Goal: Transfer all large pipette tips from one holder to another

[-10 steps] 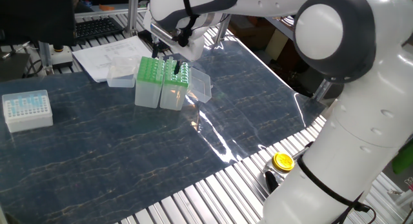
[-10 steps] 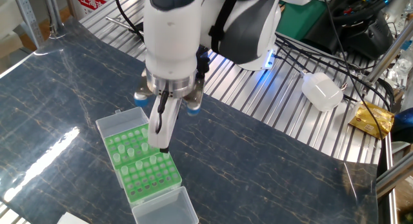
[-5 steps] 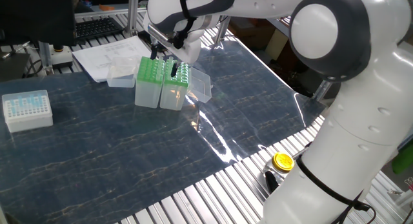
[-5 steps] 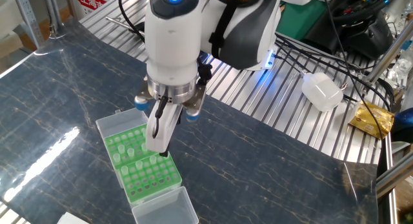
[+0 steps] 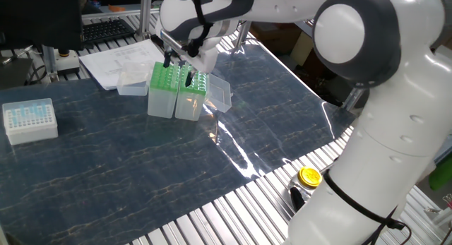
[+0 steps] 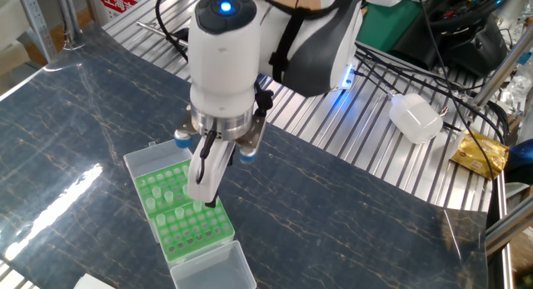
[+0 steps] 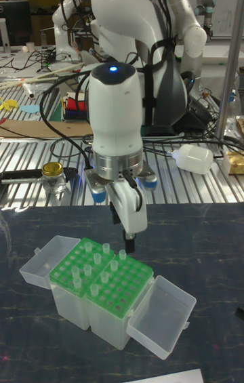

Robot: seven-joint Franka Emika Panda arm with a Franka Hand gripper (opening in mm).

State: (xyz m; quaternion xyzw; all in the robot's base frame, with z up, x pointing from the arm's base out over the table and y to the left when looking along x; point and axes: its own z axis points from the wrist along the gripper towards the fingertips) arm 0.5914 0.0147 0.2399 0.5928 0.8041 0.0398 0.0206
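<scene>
Tall fixed view: jaws wide open above the large pipette tips (image 7: 95, 268).

Large pipette tips (image 7: 93, 268): pale, upright, scattered in two adjoining green racks (image 7: 129, 286).

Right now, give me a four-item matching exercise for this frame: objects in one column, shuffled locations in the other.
Things:
1 gripper
2 white tip box
3 yellow-capped jar
4 white squeeze bottle

Places:
A on the metal slats beside cables
B above the green racks
C alone at the mat's far end
D at the robot's base

Pairs: 1-B, 2-C, 3-D, 4-A
</scene>
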